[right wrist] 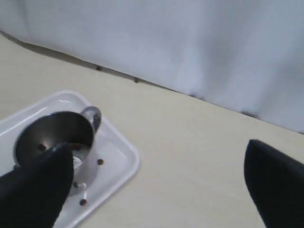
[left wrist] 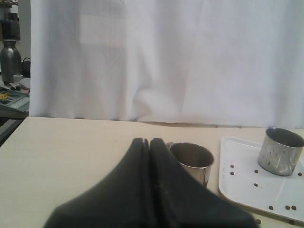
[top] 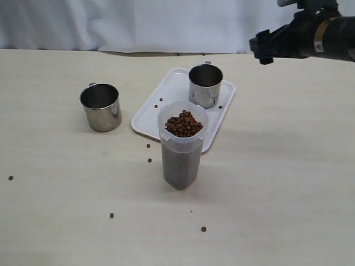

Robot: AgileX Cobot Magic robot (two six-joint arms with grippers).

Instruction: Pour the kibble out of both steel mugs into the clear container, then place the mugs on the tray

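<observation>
Tabletop (top: 288, 177); trayed mug (top: 206, 84) clear of right pincer (top: 265, 49)

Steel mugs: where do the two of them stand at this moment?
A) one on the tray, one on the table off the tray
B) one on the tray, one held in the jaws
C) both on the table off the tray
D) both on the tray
A: one steel mug stands on the tray, while the second steel mug stands on the table, clear of the tray's rim.
</observation>
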